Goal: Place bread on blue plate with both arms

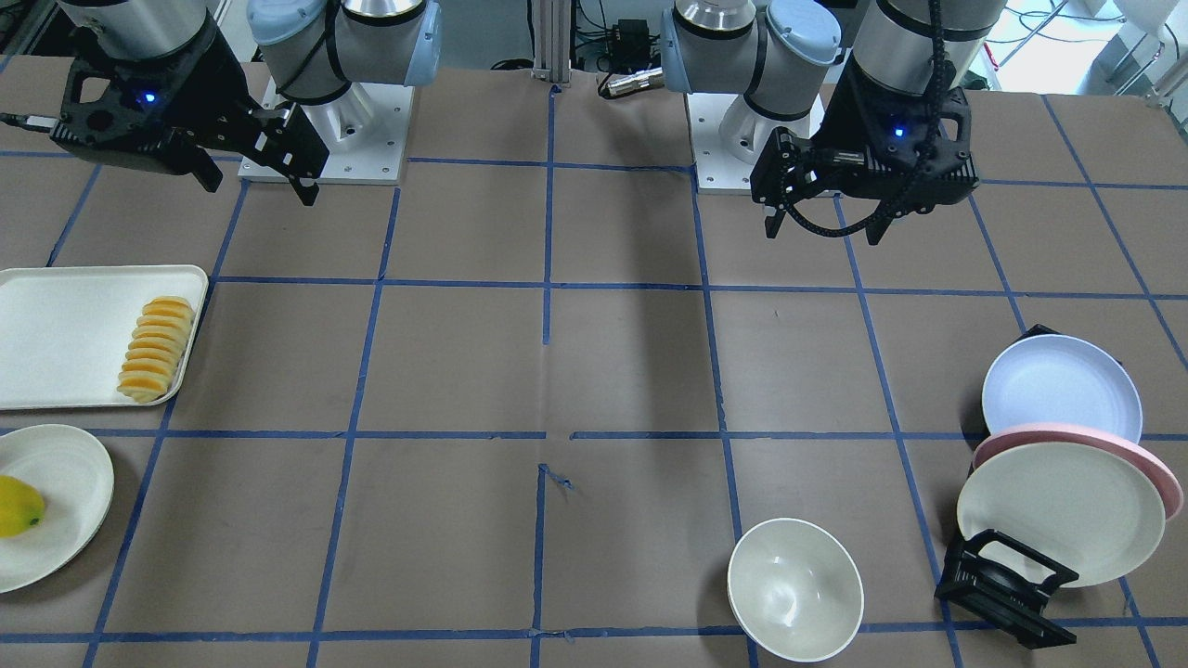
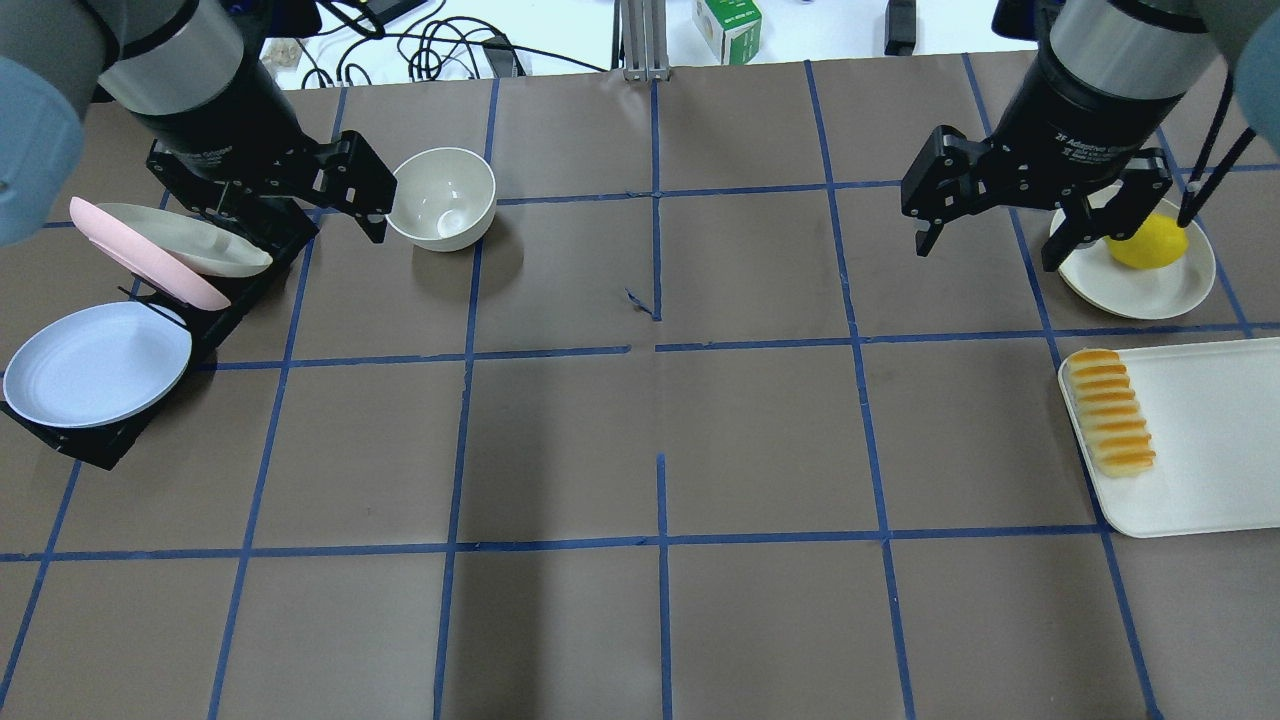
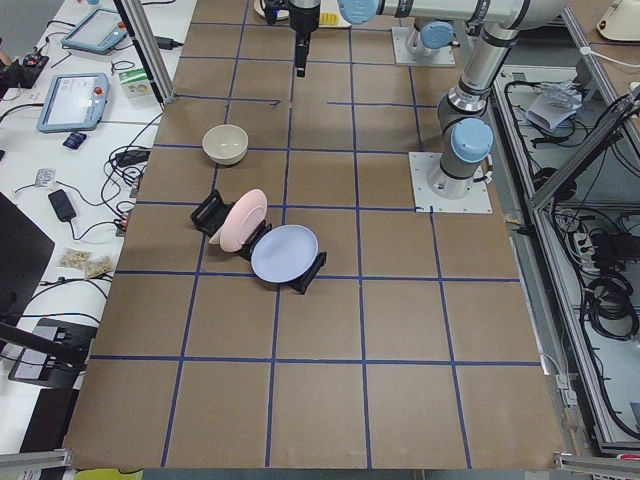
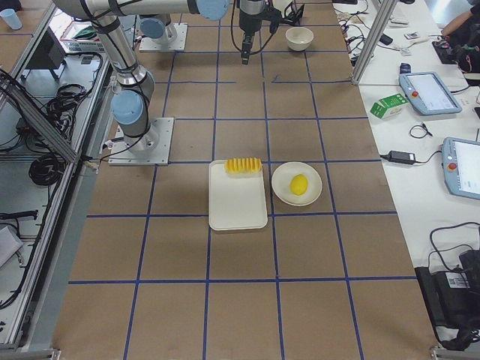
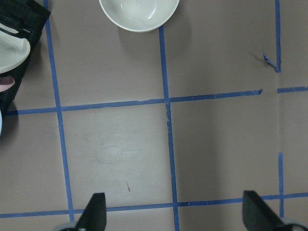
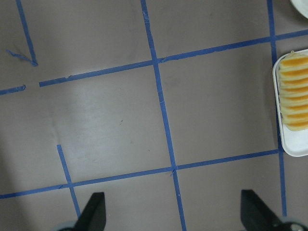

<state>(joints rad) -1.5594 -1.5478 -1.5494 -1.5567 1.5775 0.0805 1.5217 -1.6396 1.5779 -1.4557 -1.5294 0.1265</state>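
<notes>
My right: bread [image 2: 1108, 412] on tray [image 2: 1210, 440], inner edge | beyond tray: fruit [image 2: 1147, 242] on dish [image 2: 1150, 292] | my left: rack [image 2: 95, 447] holding near plate [image 2: 95, 365], middle plate [image 2: 150, 268], far plate [image 2: 195, 245] | bowl [image 2: 441, 198] right of rack's far end.

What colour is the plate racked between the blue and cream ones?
Pink; the middle plate shows best in the overhead exterior view.

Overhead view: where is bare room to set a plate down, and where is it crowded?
The middle of the table is bare, from the bowl and plate rack across to the tray holding the bread. Crowded: the rack end with the blue plate, and the tray and lemon plate corner.
</notes>
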